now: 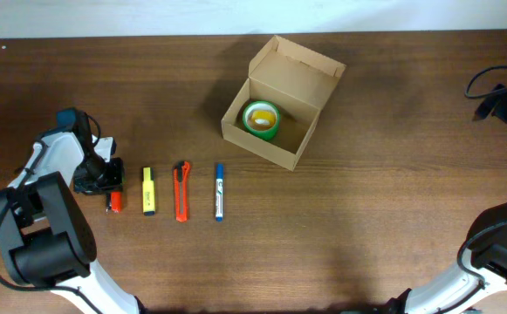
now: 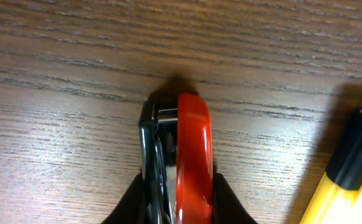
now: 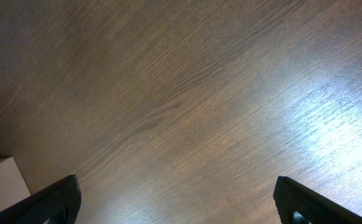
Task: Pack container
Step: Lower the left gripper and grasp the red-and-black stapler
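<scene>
The container [image 1: 310, 131], a brown cardboard box with its flap lid standing open at the back, sits behind the table's middle. A green tape roll [image 1: 260, 119] lies inside it. At the left, my left gripper [image 1: 105, 179] is down on the table. In the left wrist view the left gripper [image 2: 177, 186] has both black fingers pressed against the sides of a small red and black stapler-like tool [image 2: 192, 149]. Only that tool's red end [image 1: 113, 202] shows from overhead. My right gripper [image 3: 177, 205] hangs open over bare wood with nothing between its fingers.
A yellow highlighter [image 1: 148, 191], an orange box cutter [image 1: 181, 191] and a blue pen [image 1: 219, 191] lie in a row right of the left gripper. The highlighter [image 2: 349, 180] is close beside the held tool. The right arm [image 1: 502, 100] stays at the far right edge.
</scene>
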`<action>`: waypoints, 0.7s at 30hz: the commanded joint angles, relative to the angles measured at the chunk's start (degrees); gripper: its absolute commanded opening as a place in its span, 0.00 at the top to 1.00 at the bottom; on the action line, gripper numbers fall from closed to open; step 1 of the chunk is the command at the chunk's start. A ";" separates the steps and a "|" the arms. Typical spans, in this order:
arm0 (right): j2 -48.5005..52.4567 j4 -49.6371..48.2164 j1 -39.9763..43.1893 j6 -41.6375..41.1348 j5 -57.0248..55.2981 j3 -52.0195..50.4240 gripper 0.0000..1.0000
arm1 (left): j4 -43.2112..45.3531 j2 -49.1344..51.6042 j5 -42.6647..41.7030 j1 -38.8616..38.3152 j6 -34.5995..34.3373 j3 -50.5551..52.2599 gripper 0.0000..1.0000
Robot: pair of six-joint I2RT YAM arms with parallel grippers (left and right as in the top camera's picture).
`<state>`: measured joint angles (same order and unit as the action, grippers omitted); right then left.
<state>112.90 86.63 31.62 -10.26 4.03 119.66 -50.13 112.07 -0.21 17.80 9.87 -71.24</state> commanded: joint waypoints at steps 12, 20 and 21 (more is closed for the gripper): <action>0.83 -0.02 -0.09 0.37 0.52 -0.24 0.01 | -3.56 2.47 -7.98 0.09 -0.13 -4.61 0.98; 0.83 -0.11 -0.09 0.37 0.50 -0.24 0.01 | -12.70 2.47 -7.91 -0.02 0.31 -17.55 0.98; 0.83 -0.11 -0.09 0.37 0.50 -0.24 0.01 | -13.84 2.47 -7.93 -0.20 0.92 -19.34 0.98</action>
<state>112.90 86.63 31.62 -10.24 4.19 119.66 -62.48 114.37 -6.72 17.87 9.67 -86.02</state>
